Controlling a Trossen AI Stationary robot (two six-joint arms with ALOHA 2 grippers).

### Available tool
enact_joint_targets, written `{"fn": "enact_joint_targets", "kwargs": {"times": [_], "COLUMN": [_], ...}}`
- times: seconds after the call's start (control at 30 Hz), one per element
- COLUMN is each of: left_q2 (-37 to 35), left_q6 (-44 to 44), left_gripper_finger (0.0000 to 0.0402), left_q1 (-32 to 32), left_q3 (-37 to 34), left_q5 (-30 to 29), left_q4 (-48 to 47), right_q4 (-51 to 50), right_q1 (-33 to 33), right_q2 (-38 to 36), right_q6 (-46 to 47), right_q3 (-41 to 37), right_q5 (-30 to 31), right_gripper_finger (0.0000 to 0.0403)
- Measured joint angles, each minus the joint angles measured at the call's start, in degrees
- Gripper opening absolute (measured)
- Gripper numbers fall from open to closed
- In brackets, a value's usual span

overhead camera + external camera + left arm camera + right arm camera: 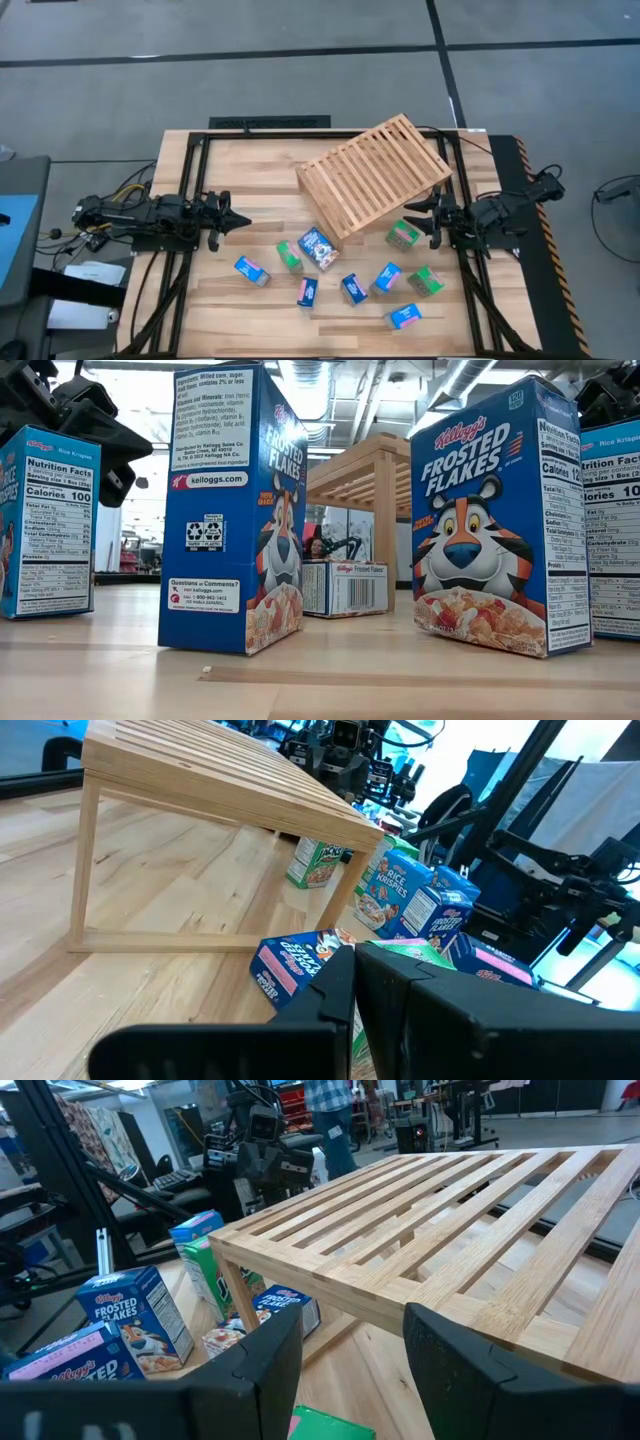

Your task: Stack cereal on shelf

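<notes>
The shelf, a light-wood slatted rack, stands askew on the table's far middle, its legs on the planks. Several small cereal boxes are scattered on the table in front of it: blue ones and green ones. In the low view, Frosted Flakes boxes stand upright. My left gripper waits shut at the table's left side, pointing level toward the boxes. My right gripper waits open at the right side, beside the shelf's near right corner, above a green box.
A dark frame runs around the tabletop, and cables lie at the left arm's base. Bare planks lie left of the shelf and along the near edge. A person stands in the room beyond.
</notes>
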Motion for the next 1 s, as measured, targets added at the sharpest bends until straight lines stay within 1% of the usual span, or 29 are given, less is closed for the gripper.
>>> {"fn": "enact_joint_targets", "kwargs": {"times": [0.8,0.9,1.0], "left_q2": [0.0,0.0,0.0], "left_q6": [0.1,0.4,-1.8], "left_gripper_finger": [0.0,0.0,0.0], "left_q1": [0.0,0.0,0.0], "left_q3": [0.0,0.0,0.0], "left_q5": [-0.1,-3.2,-10.0], "left_q4": [0.0,0.5,2.1], "right_q4": [0.0,0.0,0.0], "right_q1": [0.0,0.0,0.0], "right_q2": [0.0,0.0,0.0], "right_q6": [0.0,0.0,0.0], "right_q3": [0.0,0.0,0.0], "right_q5": [0.0,0.0,0.0], "right_gripper_finger": [0.02,0.02,0.02]}}
